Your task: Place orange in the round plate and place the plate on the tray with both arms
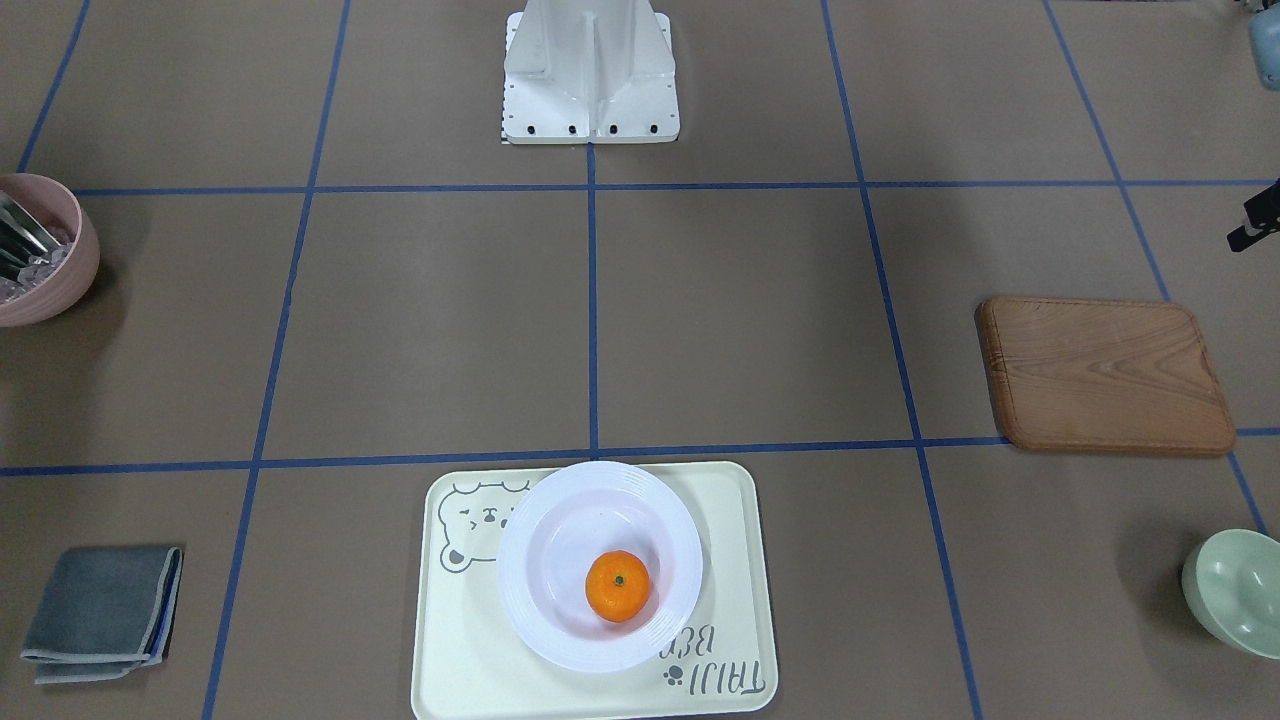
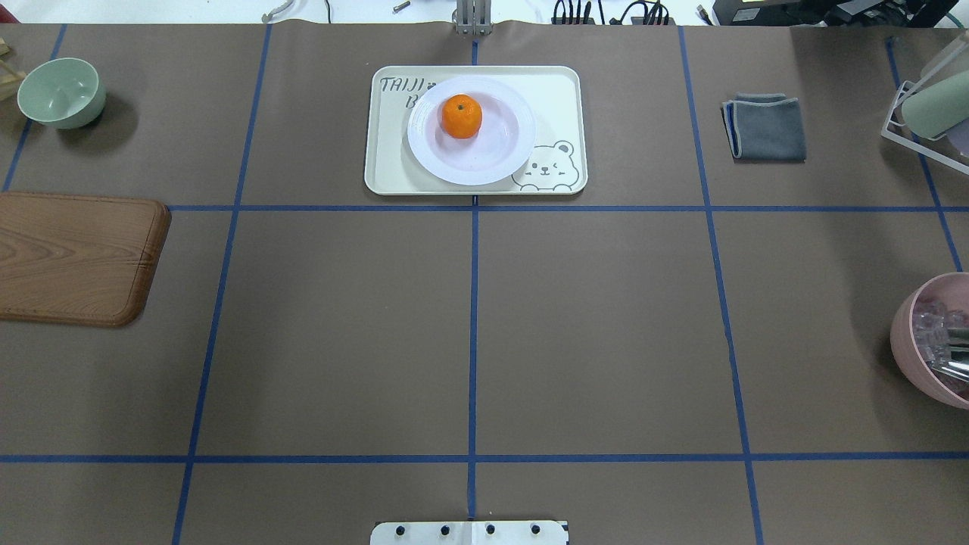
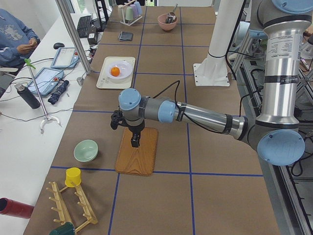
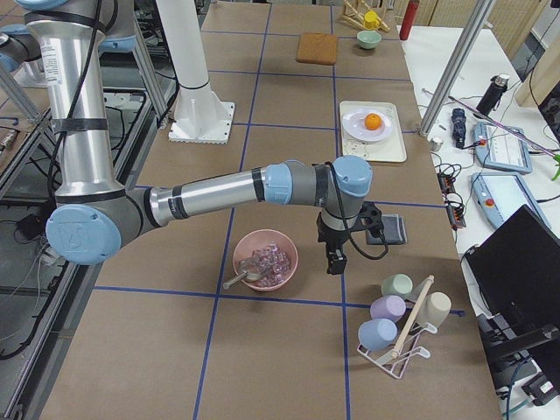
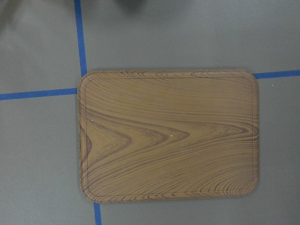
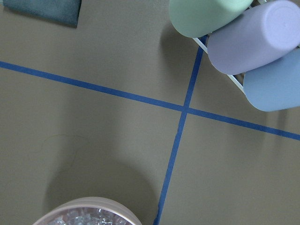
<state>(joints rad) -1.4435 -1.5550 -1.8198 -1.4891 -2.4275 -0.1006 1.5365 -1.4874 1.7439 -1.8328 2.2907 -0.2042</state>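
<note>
The orange lies in the round plate. The plate rests on the tray at the table's far middle. Neither gripper is near them. In the exterior left view my left gripper hangs over the wooden board, far from the tray. Only a black sliver of it shows at the front view's right edge. My right gripper hangs between the pink bowl and the grey cloth in the exterior right view. Both are open.
A wooden board and a pale green bowl sit on the robot's left. A pink bowl with ice, a grey cloth and a cup rack sit on its right. A seated person is beside the table.
</note>
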